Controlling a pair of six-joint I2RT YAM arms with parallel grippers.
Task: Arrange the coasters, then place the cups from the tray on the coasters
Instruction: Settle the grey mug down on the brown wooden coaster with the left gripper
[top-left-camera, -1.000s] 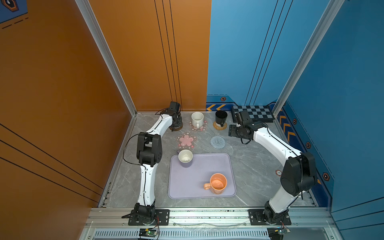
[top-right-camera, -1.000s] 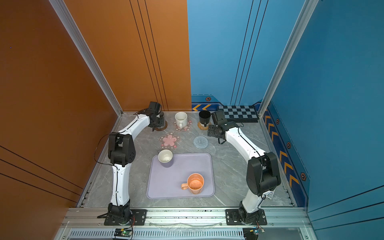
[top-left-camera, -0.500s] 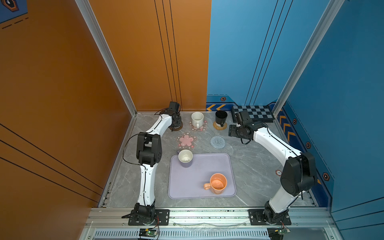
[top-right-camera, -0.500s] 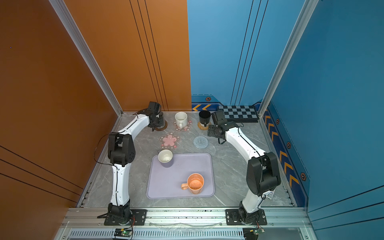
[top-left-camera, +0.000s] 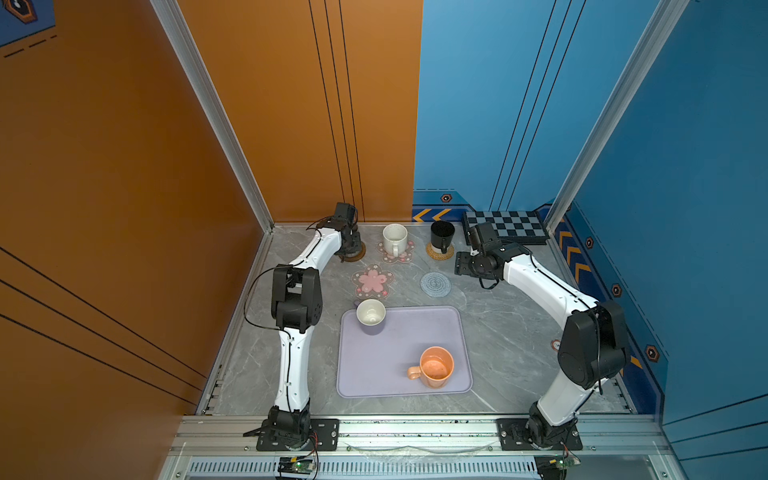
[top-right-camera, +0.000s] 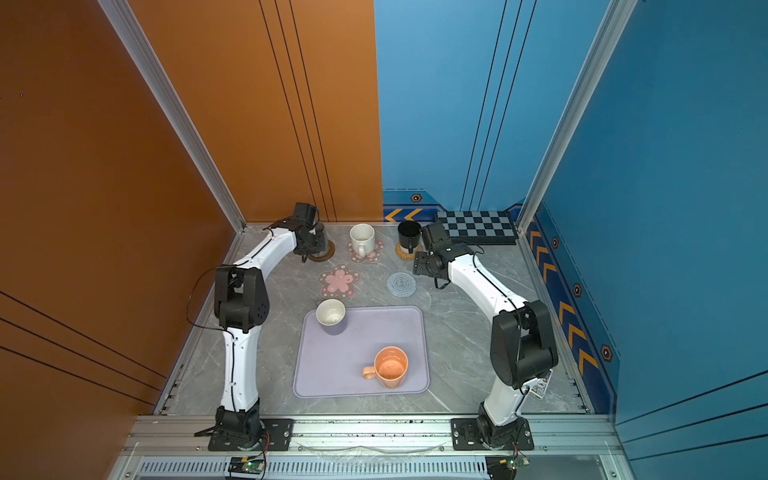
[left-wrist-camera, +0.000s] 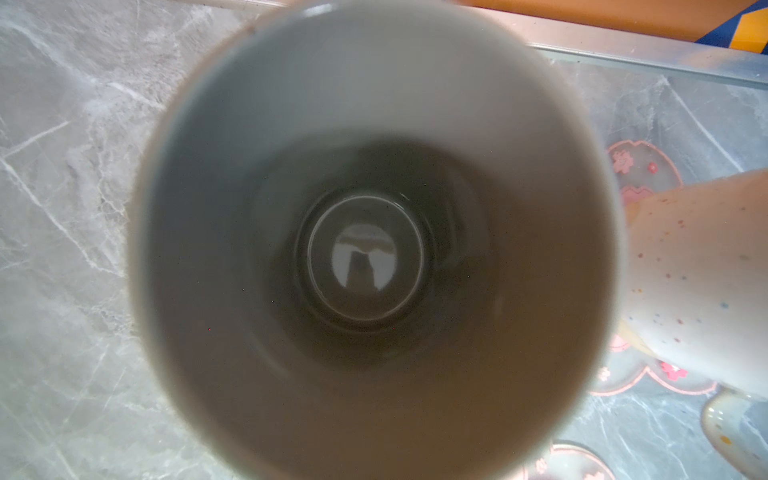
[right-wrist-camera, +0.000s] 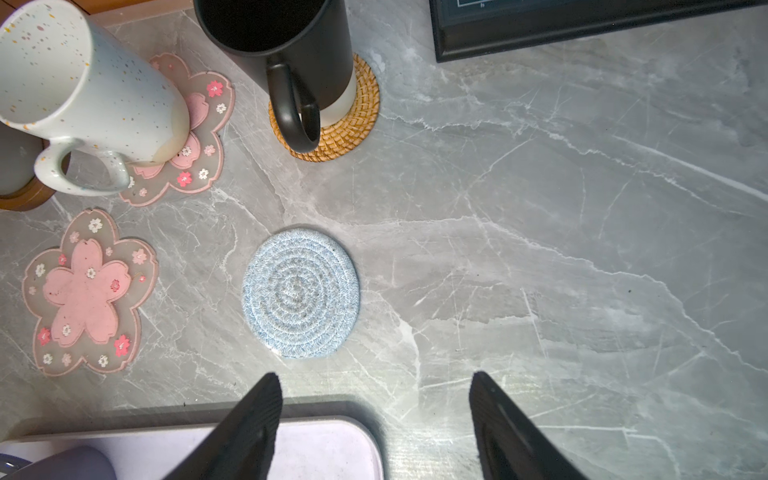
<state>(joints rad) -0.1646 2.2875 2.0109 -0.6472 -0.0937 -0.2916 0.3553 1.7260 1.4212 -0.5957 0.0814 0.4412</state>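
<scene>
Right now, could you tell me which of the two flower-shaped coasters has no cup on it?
The pink flower coaster nearer the tray is bare; the other flower coaster, farther back, carries the white speckled cup.

The left arm (top-left-camera: 297, 299) is standing bent at the elbow, its forearm lying out toward the far left corner. The left gripper (top-left-camera: 350, 244) is pointing down with its jaws closed, and its fingers are not showing in the wrist view. The right arm (top-left-camera: 540, 278) is arching forward and inward. The right gripper (right-wrist-camera: 374, 376) is hanging low, its fingers (right-wrist-camera: 253, 415) standing wide apart and gripping nothing.
</scene>
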